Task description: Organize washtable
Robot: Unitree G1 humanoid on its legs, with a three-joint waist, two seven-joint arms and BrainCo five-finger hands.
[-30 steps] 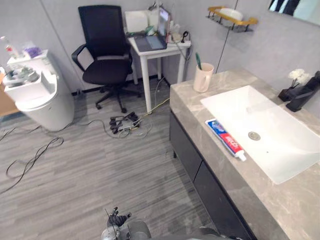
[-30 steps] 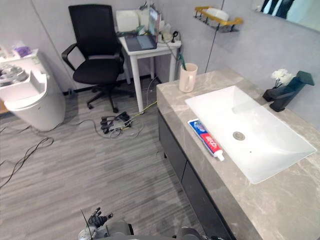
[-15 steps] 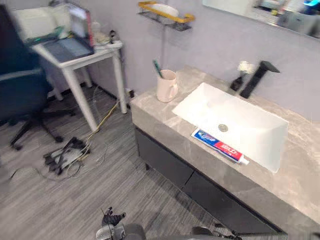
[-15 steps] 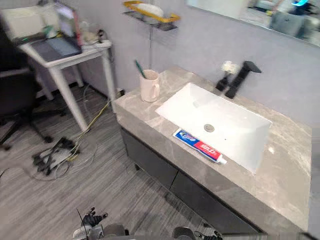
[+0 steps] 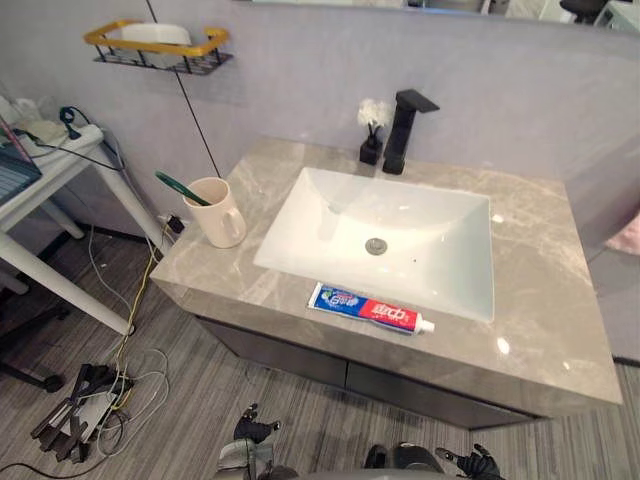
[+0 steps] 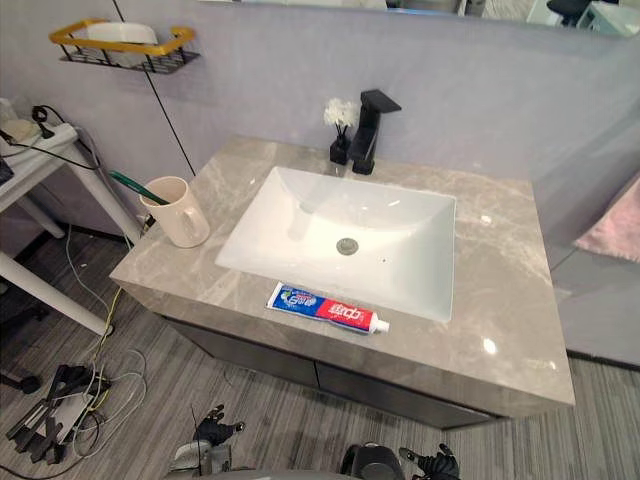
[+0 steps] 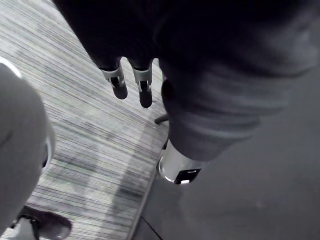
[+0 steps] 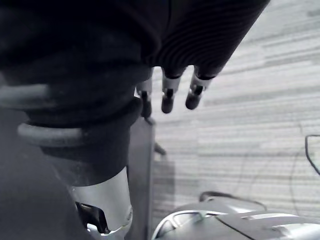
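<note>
Camera swung square onto the surface (image 5: 540, 300); nothing on it shifted. Toothpaste tube (image 5: 368, 309) lies lower centre, just before the sink (image 5: 400, 215): probably light, squashy, so you'd pinch mid-body. Left hand (image 7: 120, 90) and right hand (image 8: 168, 100) hang relaxed, empty.

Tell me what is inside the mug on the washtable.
A green toothbrush stands in the cream mug, one end leaning out over the rim. Its lower end and the mug's bottom are hidden by the mug's wall.

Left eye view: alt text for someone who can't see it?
A grey washtable with a white sink, a toothpaste tube lying along the sink's front edge. A mug holding a green toothbrush stands at its left; a black faucet behind.
</note>
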